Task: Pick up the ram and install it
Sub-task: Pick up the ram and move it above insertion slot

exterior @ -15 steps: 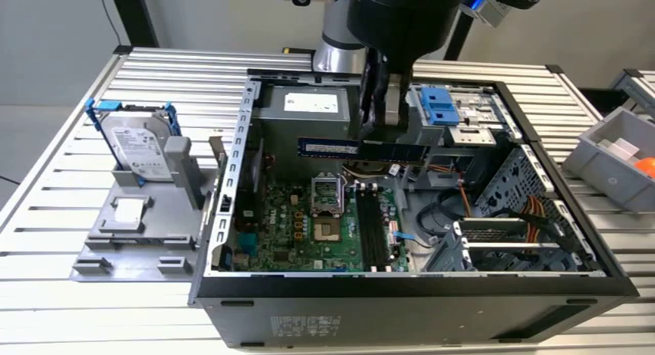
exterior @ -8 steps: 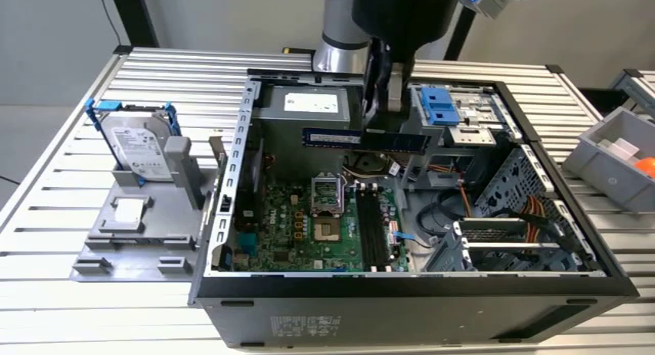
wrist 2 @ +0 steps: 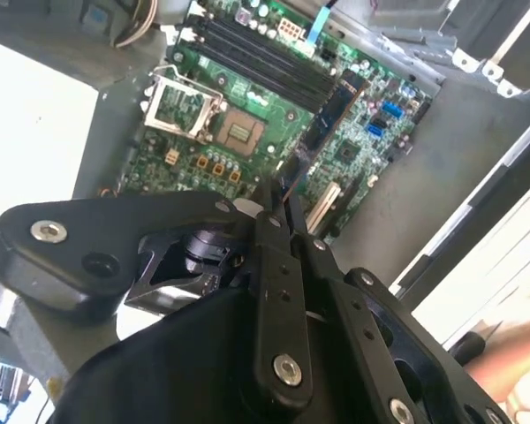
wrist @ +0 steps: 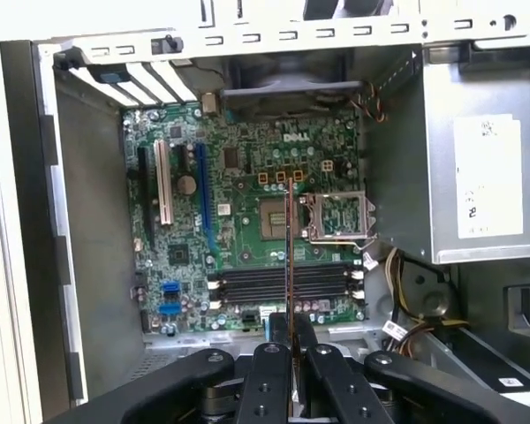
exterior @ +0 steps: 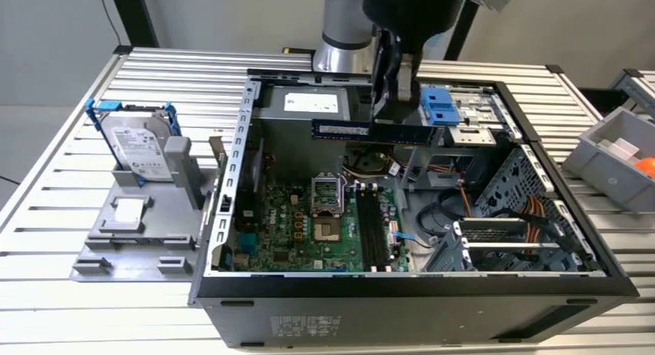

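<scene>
Tool point(exterior: 397, 113) pinching the ram point(exterior: 348, 130), upper centre of the exterior view; its long axis lies crosswise to the memory slots point(exterior: 370, 232) lower in frame.

My arm point(exterior: 343, 41) runs off the exterior view's top edge, so its upper part is unseen. In the first wrist view the ram point(wrist: 289, 238) faces the camera edge-on as a thin line. Its chips and label are hidden, and the end I grip is buried between my jaws. At the exterior view's right, the frame edge cuts off the grey bin point(exterior: 612, 159). In the second wrist view I cannot identify a pale pinkish blur point(wrist 2: 512, 371).
</scene>
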`<state>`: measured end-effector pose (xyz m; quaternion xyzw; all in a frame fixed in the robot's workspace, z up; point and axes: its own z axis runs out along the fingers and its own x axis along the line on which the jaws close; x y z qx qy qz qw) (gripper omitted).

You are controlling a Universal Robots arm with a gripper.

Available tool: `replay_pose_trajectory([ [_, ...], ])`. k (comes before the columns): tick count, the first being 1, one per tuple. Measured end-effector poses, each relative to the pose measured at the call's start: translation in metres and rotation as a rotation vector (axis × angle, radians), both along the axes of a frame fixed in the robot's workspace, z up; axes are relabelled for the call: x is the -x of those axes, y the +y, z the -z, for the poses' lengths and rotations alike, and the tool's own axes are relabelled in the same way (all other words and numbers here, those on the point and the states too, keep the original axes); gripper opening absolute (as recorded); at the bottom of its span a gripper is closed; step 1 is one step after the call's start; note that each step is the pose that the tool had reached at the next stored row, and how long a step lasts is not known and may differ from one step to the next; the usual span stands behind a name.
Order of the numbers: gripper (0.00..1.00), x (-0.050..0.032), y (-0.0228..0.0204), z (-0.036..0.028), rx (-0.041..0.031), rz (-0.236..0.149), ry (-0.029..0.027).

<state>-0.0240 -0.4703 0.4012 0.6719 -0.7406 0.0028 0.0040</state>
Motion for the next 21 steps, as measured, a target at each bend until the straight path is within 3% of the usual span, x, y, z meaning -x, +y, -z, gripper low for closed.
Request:
replay_pose_trajectory([
  [7,0.00,-0.0260,0.0000,0.0004,-0.0002,0.002,0.0001],
  [12,0.00,-0.0415,0.0000,0.0013,-0.0043,0.003,0.0000],
  [21,0.00,-0.0506,-0.0005,0.0022,-0.0060,0.003,0.0000],
])
